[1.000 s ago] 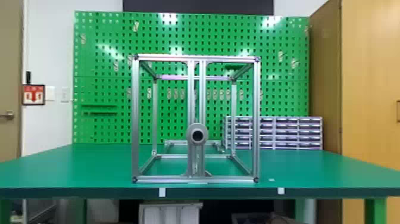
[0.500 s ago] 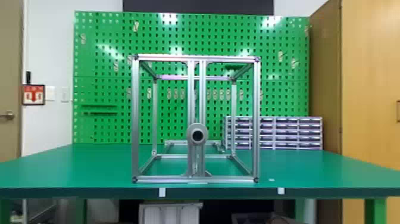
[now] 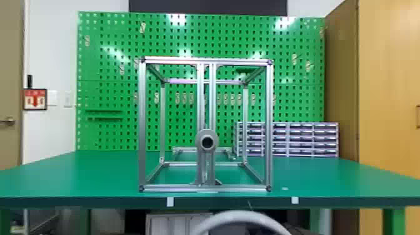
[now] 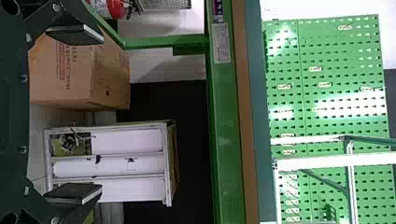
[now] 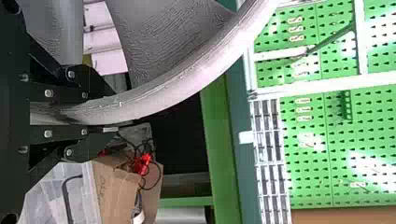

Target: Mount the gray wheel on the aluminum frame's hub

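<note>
The right gripper [image 5: 111, 112] pinched the seemingly stiff gray wheel [image 5: 201, 74] by its rim [image 5: 144, 101], probably the surest hold, while the left gripper [image 4: 101, 113] had its fingers spread.

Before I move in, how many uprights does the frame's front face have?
4: a left corner post, a right corner post, and between them a left inner post and a right inner post, partly behind the hub.

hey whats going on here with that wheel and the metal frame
The robot's right tool grips the gray wheel by its rim, low in front of the table. The aluminum frame stands on the table, its hub bare: the wheel isn't mounted yet. The left tool is open and empty.
</note>
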